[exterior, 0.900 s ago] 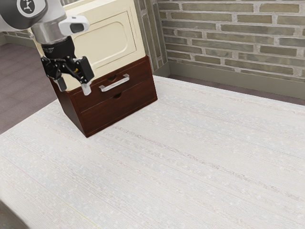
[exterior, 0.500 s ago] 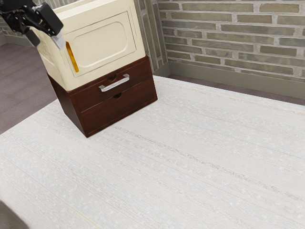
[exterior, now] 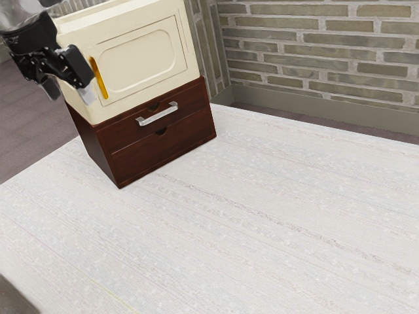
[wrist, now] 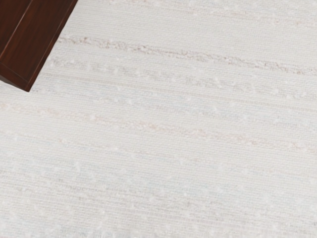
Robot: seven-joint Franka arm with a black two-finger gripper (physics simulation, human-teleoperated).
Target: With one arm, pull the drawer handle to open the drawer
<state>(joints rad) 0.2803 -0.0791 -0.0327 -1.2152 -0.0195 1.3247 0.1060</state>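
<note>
Gripper (exterior: 69,93) lower vs. prev. pic, fingers apart, nothing grasped; metal bar handle (exterior: 157,116) untouched, top drawer (exterior: 123,136) shut, cabinet (exterior: 97,145) nr far corner of table (exterior: 262,209). Prob. lining up; pull pending.

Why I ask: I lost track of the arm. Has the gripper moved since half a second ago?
Yes, downward in the exterior view: the gripper has gone from near the top of the yellow handle to near its lower end.
</note>
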